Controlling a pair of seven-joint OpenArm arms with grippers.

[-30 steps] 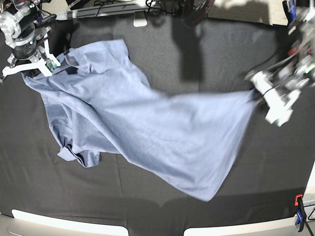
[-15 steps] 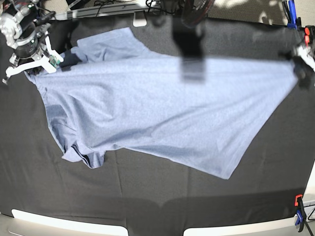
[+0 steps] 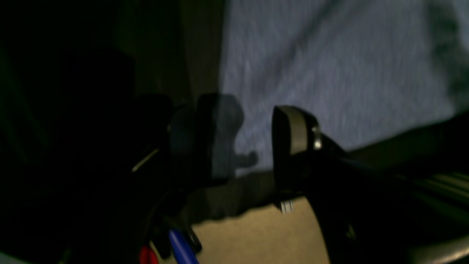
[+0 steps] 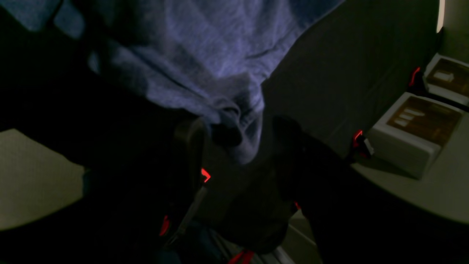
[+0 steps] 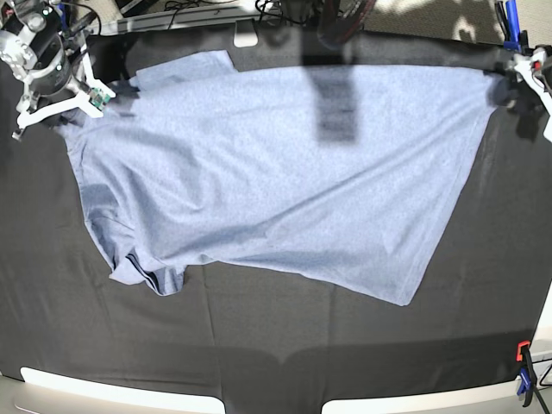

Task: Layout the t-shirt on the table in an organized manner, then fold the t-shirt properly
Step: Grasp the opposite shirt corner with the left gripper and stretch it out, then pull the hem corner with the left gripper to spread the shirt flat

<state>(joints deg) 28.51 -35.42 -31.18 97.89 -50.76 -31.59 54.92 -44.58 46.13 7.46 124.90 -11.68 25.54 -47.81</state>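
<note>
T-shirt (image 5: 285, 164) now flatter across table (image 5: 259, 345) than before, both hands apart.

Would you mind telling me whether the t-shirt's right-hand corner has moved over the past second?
Yes. In the base view that corner of the t-shirt has travelled up and right, toward the table's far right edge.

T-shirt (image 5: 276, 172) spread across the table's (image 5: 259, 345) far half
</note>
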